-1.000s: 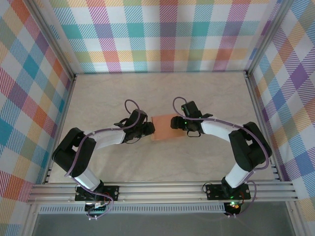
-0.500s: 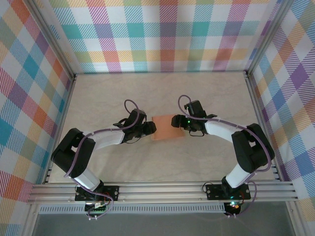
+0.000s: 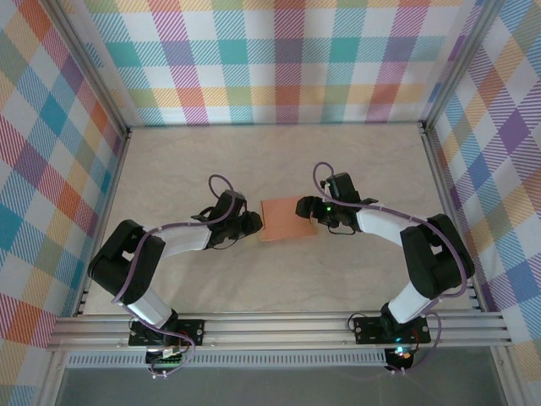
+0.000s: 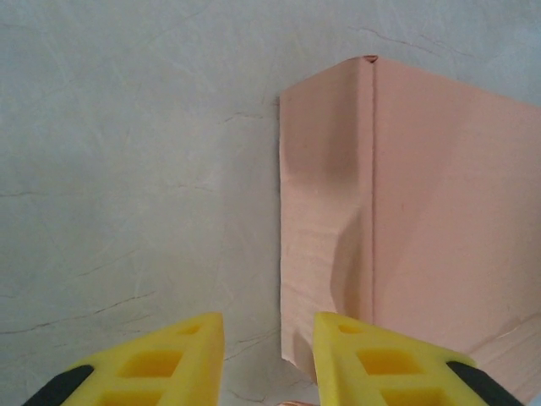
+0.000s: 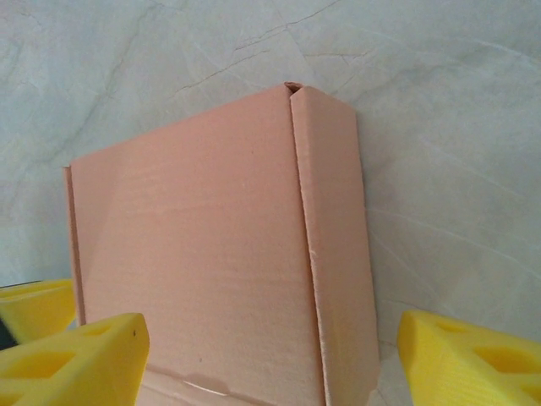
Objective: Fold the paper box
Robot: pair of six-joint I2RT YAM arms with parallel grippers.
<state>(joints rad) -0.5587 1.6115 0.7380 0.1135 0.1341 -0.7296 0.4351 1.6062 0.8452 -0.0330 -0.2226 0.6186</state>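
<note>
Pictured from above: my left arm (image 3: 179,242) and right arm (image 3: 382,225), white tube sections set between bulky black joints, each on a black base plate (image 3: 165,331). A purple cable (image 3: 221,180) loops off each wrist and runs along the links. A green light (image 3: 326,207) glows on my right wrist, and another at that arm's base. My left gripper (image 4: 269,359) and right gripper (image 5: 270,359) carry blocky yellow fingers (image 4: 165,364) with rectangular hollows and black patches at the outer edges.
</note>
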